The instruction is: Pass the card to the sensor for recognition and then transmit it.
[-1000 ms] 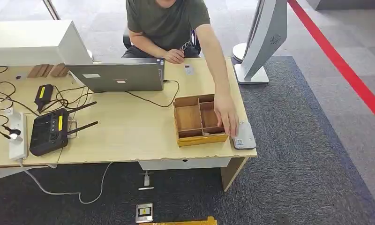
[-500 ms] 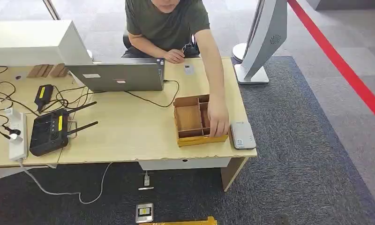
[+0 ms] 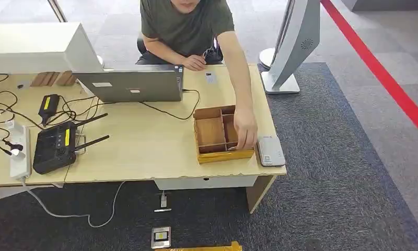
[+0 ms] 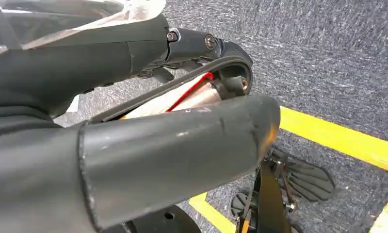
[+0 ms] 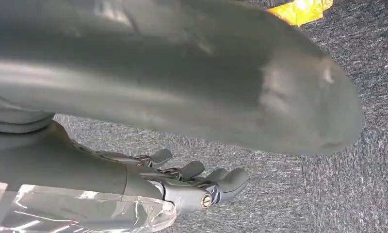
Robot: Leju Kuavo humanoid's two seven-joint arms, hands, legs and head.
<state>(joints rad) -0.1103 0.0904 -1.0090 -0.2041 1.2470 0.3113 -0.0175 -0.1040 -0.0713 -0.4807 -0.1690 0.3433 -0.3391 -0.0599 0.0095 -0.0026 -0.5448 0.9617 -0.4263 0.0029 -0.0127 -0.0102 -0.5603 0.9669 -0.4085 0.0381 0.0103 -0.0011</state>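
Head view looks down on a light wooden desk standing on dark grey carpet, with a person seated at its far side. The person's hand reaches into the right-hand part of a wooden box with compartments near the desk's right front corner; whether a card lies under that hand cannot be told, as the hand covers the spot. Just beside the box, at the desk's right edge, lies a flat white card sensor, apart from the hand. Further left are an open grey laptop, a black router with antennas, a white power strip and loose black cables. A white stand rises from the floor beyond the right end of the desk. Left wrist view shows the left hand over carpet with yellow floor tape, its thick thumb across the picture and its dark fingers extended; it holds nothing. Right wrist view shows the right hand over carpet, its fingers spread slightly apart and empty.
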